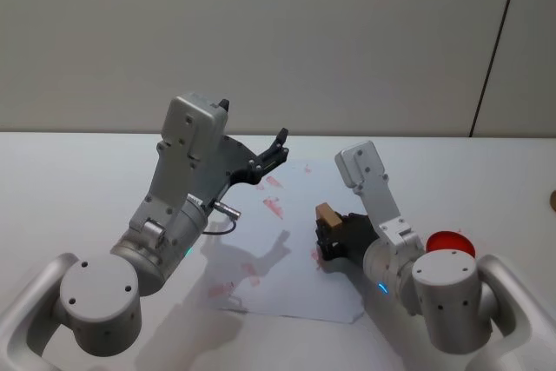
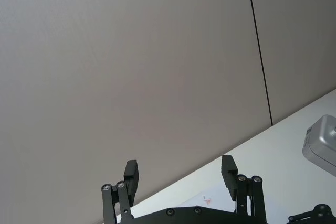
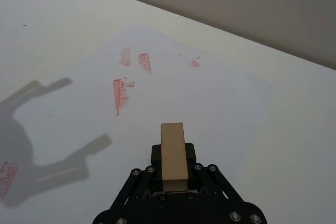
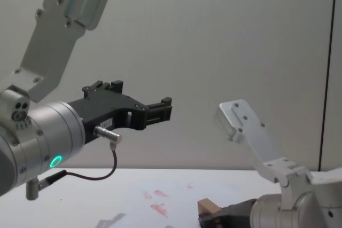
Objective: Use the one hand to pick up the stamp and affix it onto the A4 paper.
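The stamp [image 1: 327,213] is a light tan wooden block, and my right gripper [image 1: 328,234] is shut on it above the right part of the A4 paper [image 1: 287,249]. In the right wrist view the stamp [image 3: 174,156] stands between the black jaws, over the A4 paper [image 3: 173,98] with several red marks. From the chest view the stamp [image 4: 207,207] sits low, near the sheet. My left gripper [image 1: 276,152] hangs open and raised over the paper's far left part, with empty fingers [image 2: 229,173].
A red round object [image 1: 450,241] lies on the white table [image 1: 69,180] to the right of my right arm. A grey wall stands behind the table. The left arm casts a shadow on the sheet's near part.
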Action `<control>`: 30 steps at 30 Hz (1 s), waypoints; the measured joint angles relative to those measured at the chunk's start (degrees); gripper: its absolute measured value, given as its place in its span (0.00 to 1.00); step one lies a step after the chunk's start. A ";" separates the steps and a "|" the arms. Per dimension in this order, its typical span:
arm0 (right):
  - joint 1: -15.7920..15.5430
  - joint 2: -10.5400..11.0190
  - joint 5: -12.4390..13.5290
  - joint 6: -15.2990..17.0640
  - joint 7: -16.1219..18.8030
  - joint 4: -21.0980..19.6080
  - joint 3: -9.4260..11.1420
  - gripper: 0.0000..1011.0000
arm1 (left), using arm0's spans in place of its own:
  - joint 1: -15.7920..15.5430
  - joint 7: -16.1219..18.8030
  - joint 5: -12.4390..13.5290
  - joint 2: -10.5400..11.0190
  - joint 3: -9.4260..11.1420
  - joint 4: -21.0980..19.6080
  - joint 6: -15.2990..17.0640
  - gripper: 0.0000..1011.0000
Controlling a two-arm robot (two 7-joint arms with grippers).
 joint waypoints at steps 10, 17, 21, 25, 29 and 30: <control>0.34 -0.28 0.78 -0.42 -0.90 0.44 0.38 0.22 | 0.00 0.00 0.00 0.00 0.00 0.00 0.00 0.99; 1.12 -0.72 1.92 -2.30 -0.82 -1.89 0.67 0.22 | 0.00 0.00 0.00 0.00 0.00 0.00 0.00 0.99; 1.46 -0.88 2.73 -2.89 -0.58 -3.45 0.88 0.22 | 0.00 0.00 0.00 0.00 0.00 0.00 0.00 0.99; 1.83 -1.01 4.22 -3.28 -0.29 -6.00 1.28 0.22 | 0.00 0.00 0.00 0.00 0.00 0.00 0.00 0.99; 1.95 -0.79 5.91 -3.21 -0.28 -9.58 2.02 0.22 | 0.00 0.00 0.00 0.00 0.00 0.00 0.00 0.99; 1.92 -0.70 6.13 -3.15 -0.33 -10.11 2.15 0.22 | 0.00 0.00 0.00 0.00 0.00 0.00 0.00 0.99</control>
